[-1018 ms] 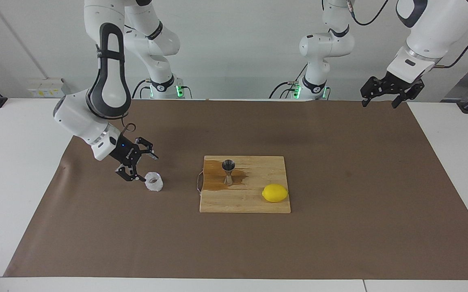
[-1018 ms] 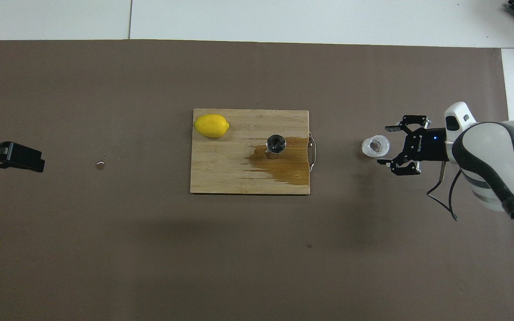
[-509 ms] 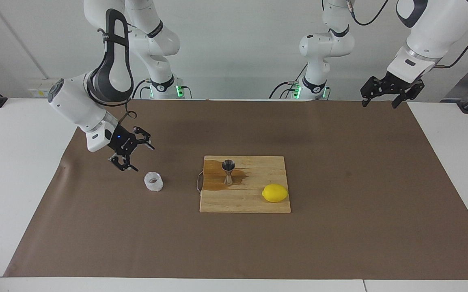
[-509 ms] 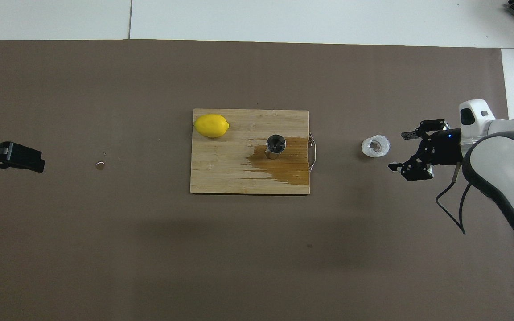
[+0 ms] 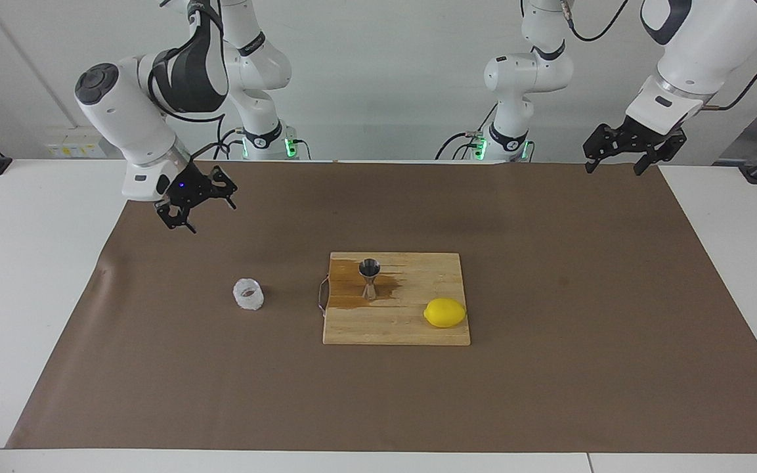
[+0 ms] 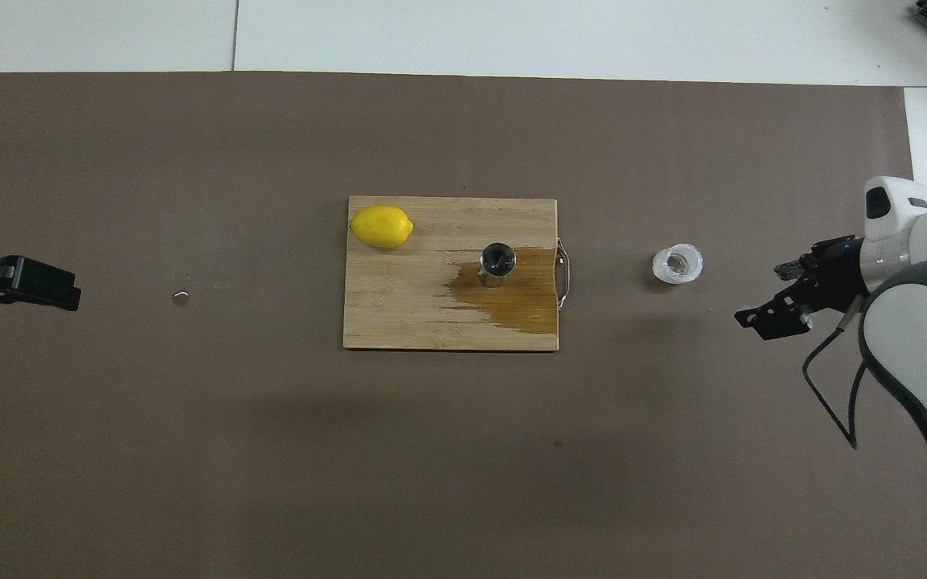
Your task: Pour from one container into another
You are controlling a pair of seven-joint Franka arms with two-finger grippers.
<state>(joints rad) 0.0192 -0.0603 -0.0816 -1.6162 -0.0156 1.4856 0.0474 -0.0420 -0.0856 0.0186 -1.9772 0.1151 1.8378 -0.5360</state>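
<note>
The clear faceted tumbler (image 5: 249, 295) stands upright on the brown mat beside the cutting board, toward the right arm's end of the table; it also shows in the overhead view (image 6: 678, 264). The steel jigger (image 5: 369, 279) (image 6: 497, 264) stands upright on the board in a wet brown stain. My right gripper (image 5: 197, 210) (image 6: 764, 293) is open and empty, raised over the mat well clear of the tumbler. My left gripper (image 5: 614, 168) (image 6: 37, 285) is open and empty and waits over the mat's edge at the left arm's end.
A wooden cutting board (image 5: 411, 328) (image 6: 399, 314) with a metal handle lies mid-table. A yellow lemon (image 5: 444, 313) (image 6: 382, 227) lies on it. A brown mat (image 5: 549, 368) covers the table. A small droplet (image 6: 181, 298) lies on the mat toward the left arm's end.
My right gripper has drawn back from beside the tumbler, rising and moving toward the robots and the right arm's end. The tumbler stays where it stood. The left arm has not moved.
</note>
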